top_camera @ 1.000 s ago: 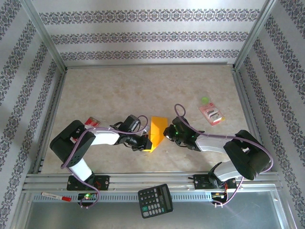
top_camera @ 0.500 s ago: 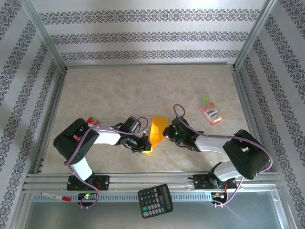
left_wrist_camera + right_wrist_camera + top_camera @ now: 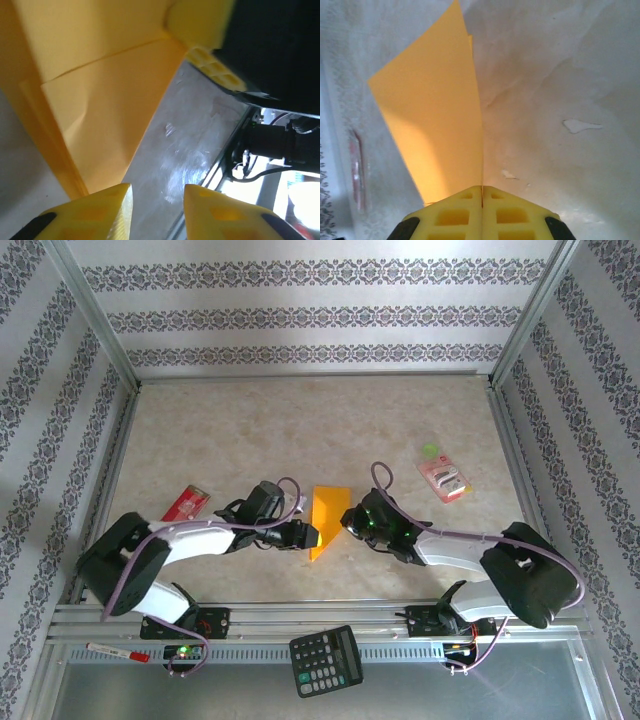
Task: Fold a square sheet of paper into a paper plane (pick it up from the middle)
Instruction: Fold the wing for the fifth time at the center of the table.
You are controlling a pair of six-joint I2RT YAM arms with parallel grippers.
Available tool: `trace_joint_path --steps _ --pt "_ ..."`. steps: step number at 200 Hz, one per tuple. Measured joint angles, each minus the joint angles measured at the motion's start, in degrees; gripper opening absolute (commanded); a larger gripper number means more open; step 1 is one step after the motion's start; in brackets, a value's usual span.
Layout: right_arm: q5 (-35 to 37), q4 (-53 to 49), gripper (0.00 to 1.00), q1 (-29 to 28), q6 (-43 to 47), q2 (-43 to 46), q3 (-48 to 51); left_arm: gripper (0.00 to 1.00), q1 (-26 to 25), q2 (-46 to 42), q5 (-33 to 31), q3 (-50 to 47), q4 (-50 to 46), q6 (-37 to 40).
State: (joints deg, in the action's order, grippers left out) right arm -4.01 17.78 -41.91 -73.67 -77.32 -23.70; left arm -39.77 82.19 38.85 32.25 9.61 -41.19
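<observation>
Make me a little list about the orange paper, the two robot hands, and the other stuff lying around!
Paper: folded orange paper, mid-table, between the two arms
Left gripper: jaws open, right beside the paper's edge
Right gripper: jaws shut on the paper's edge
Table: beige, marbled
Other things: pink packet on the right, red packet on the left, black calculator on the near metal ledge
</observation>
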Motion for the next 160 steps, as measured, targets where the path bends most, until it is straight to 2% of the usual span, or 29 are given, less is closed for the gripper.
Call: trace_joint_path --steps 35,76,117,160 --pt "0.81 -0.15 0.0 -1.53 -5.29 1.77 0.0 0.46 -5.51 -6.86 -12.31 1.01 -6.88 9.35" --pt "1.27 -0.2 0.0 -2.62 -10.45 1.77 -0.02 0.54 -10.56 -7.89 -24.11 1.95 -10.62 17.33" --pt "1.42 -0.13 0.0 -3.34 -13.81 1.77 -0.22 0.6 -14.29 -5.46 -32.81 4.24 -12.04 23.87" --pt "1.42 0.13 0.0 -3.37 -16.48 1.77 -0.24 0.62 -16.83 -2.78 -38.6 6.14 -12.09 29.92"
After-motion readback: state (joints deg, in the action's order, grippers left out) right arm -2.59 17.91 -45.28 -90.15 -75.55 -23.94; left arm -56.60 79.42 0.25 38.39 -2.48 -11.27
